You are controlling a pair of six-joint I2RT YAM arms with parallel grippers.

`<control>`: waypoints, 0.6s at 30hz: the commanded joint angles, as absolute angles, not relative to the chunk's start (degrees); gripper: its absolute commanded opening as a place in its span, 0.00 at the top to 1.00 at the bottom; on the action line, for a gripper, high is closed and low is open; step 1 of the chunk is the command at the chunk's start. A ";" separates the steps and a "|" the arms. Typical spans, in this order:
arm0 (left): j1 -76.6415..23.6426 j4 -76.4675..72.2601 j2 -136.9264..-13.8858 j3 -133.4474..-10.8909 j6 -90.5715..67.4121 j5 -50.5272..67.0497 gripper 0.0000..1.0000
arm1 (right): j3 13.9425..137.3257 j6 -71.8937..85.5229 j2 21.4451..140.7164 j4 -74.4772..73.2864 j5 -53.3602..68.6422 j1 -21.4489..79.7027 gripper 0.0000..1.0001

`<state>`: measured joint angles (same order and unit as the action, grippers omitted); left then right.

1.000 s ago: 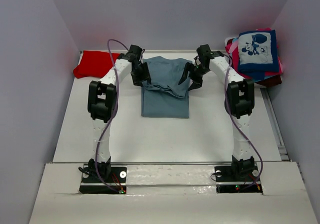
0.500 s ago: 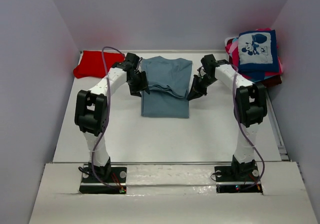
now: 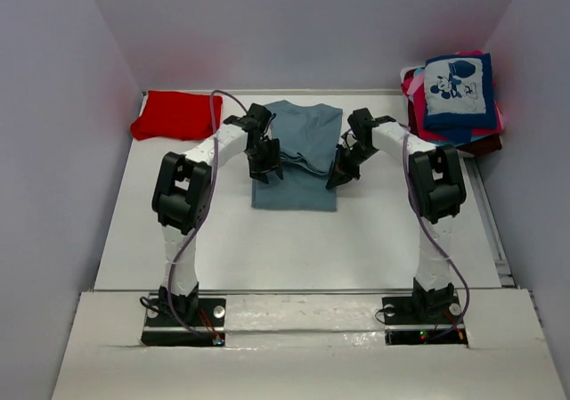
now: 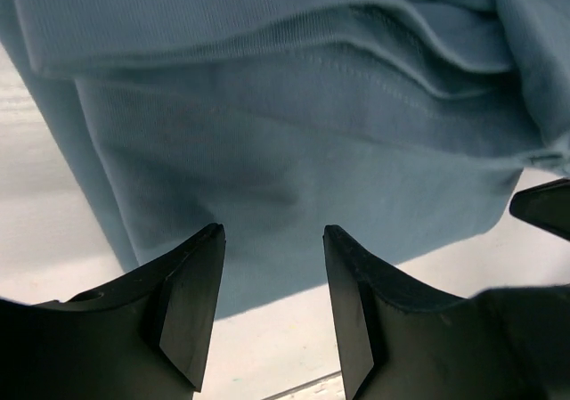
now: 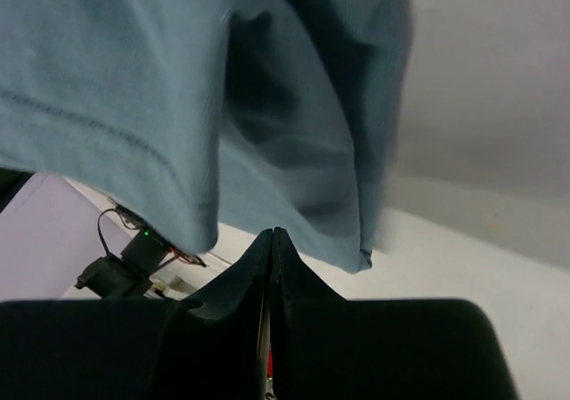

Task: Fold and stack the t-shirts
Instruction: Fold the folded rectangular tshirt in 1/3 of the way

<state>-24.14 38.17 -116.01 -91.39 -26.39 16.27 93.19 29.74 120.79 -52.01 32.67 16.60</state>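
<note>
The grey-blue shirt [image 3: 296, 191] lies in the middle of the table [image 3: 294, 248], its far half doubled over toward the front. Within the last second both arms have swung out from the fold and come back in at the shirt's side edges. The right gripper [image 3: 337, 178], apart a second ago, now has its fingers pressed together right at the right edge of the cloth; whether any fabric is pinched between them cannot be told. The left gripper [image 3: 269, 170] has its fingers apart over the left side and holds nothing. This looks like the start of the next fold, with the left side not yet gripped. The red shirt [image 3: 174, 117] waits at the back left, and the folded stack [image 3: 456, 88] sits at the back right
</note>
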 commanded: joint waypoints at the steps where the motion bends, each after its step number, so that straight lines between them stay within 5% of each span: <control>1: -23.82 40.42 -119.51 -97.90 -25.66 16.09 0.41 | 97.37 29.18 124.01 -50.54 33.93 16.88 0.93; 18: -21.45 46.32 -132.09 -118.38 -24.52 13.45 0.41 | 133.32 29.09 140.62 -64.77 32.43 16.27 0.93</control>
